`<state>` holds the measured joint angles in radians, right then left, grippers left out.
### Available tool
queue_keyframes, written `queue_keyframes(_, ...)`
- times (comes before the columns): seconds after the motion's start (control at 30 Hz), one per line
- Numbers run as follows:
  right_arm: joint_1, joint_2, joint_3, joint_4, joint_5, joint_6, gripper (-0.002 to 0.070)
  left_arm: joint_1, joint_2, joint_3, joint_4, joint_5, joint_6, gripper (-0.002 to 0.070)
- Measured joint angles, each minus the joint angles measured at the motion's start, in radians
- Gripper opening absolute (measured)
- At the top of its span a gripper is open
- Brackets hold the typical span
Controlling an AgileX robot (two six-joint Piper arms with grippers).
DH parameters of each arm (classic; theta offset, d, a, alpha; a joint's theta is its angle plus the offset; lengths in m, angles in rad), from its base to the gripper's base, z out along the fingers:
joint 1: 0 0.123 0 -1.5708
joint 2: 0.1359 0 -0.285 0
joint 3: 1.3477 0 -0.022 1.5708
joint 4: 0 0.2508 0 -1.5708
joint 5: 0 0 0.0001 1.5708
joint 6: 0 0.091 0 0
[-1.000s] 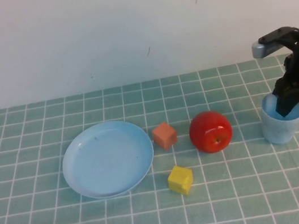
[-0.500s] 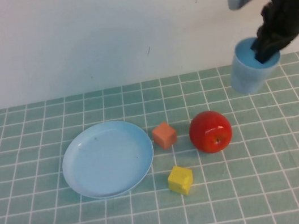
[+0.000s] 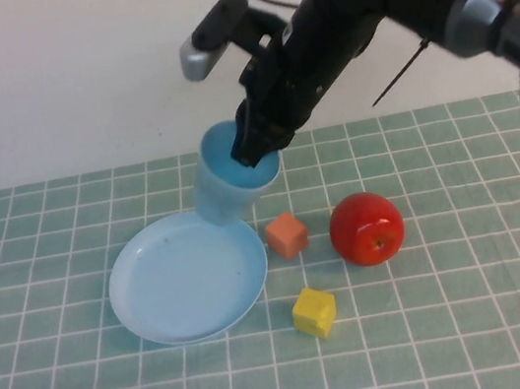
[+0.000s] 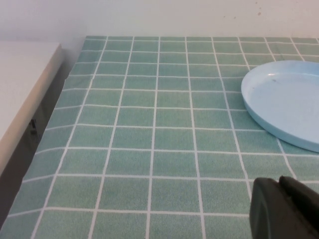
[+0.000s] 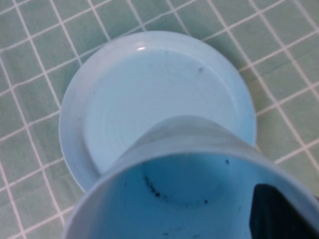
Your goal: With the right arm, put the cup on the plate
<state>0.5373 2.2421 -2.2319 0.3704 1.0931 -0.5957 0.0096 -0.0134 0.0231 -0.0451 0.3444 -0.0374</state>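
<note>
My right gripper (image 3: 259,151) is shut on the rim of the light blue cup (image 3: 227,188), one finger inside it. It holds the cup tilted in the air over the far right edge of the light blue plate (image 3: 171,289). In the right wrist view the cup (image 5: 179,194) fills the foreground with a dark finger (image 5: 281,211) inside, and the plate (image 5: 129,94) lies below it. My left gripper (image 4: 286,211) is shut and empty, low over the table, well away from the plate.
A red apple (image 3: 366,228) sits right of the plate. An orange cube (image 3: 287,236) lies between plate and apple, and a yellow cube (image 3: 314,312) lies nearer me. The table's left edge (image 4: 55,99) drops off beside the left gripper.
My right arm has lifted the cup from the table's right side, carried it left past the apple, and brought it over the plate's far right edge.
</note>
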Motion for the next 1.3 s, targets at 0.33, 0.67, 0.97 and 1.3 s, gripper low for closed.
queue_keyframes(0.33, 0.058, 0.193, 0.000, 0.028, -0.111, -0.046, 0.0022, 0.000, 0.000, 0.000, 0.000, 0.000, 0.000, -0.0003)
queue_keyframes(0.67, 0.058, 0.217, -0.073, 0.033, -0.088, -0.049, 0.0167, 0.000, 0.000, 0.000, 0.000, 0.000, 0.000, -0.0003)
queue_keyframes(0.97, 0.058, 0.206, -0.328, -0.006, 0.116, -0.035, 0.0062, 0.000, 0.000, 0.000, 0.000, 0.000, 0.000, -0.0003)
queue_keyframes(1.3, 0.032, -0.025, -0.387, -0.234, 0.145, 0.097, 0.0004, 0.000, 0.000, 0.000, 0.000, 0.000, 0.000, -0.0003)
